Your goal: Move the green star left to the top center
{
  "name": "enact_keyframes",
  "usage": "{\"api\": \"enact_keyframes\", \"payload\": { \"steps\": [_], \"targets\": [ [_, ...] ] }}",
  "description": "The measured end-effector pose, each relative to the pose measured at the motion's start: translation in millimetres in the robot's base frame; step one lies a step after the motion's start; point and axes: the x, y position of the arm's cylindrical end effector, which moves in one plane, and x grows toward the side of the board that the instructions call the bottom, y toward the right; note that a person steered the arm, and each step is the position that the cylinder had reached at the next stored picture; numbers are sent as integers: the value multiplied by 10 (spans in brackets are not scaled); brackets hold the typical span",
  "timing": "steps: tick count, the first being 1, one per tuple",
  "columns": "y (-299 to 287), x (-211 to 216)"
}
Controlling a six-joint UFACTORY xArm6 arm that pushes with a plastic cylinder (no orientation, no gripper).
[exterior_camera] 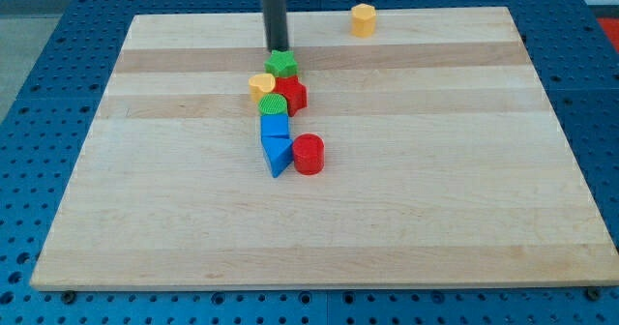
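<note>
The green star (281,64) looks like a light, rigid little block that should slide easily on the wooden board (435,219), so I'd push a flat flank, not a point. My tip (278,51) (a bare rod, with no jaws to open or close) sits at the star's 12 o'clock, apparently touching it. The star lies near top centre, heading a cluster with the red block (292,94) at its 6 o'clock.

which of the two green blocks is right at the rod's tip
The green star, at the top of the cluster: my tip sits at its upper edge. The other green block lies lower, beside the red block.
</note>
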Motion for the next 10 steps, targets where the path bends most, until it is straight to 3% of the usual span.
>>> {"api": "enact_keyframes", "payload": {
  "steps": [3,5,7,10],
  "targets": [
    [-399,555],
    [46,718],
    [539,484],
    [539,-165]
  ]
}}
